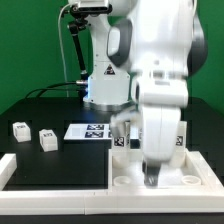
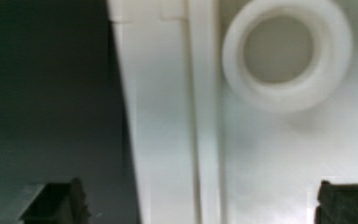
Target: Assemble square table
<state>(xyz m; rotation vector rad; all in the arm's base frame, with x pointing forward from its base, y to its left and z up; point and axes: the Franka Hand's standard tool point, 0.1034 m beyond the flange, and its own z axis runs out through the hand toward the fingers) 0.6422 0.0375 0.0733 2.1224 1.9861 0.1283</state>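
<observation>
The white square table top (image 1: 170, 178) lies at the exterior view's lower right, with round corner sockets (image 1: 121, 182). My gripper (image 1: 152, 174) hangs low over it, open and empty. In the wrist view the top's raised rim (image 2: 202, 120) runs between my fingertips (image 2: 55, 203), with one round socket (image 2: 282, 55) ahead. One finger is over the dark table, the other over the white top. My gripper (image 2: 202, 205) holds nothing. Two white tagged legs (image 1: 20, 129) (image 1: 46, 138) lie on the exterior view's left. Another tagged white piece (image 1: 120, 138) shows beside the arm, partly hidden.
The marker board (image 1: 88, 131) lies flat in the middle of the black table. Long white border rails run along the front (image 1: 55, 195) and the exterior view's left edge (image 1: 6, 165). The arm's base (image 1: 105, 85) stands at the back.
</observation>
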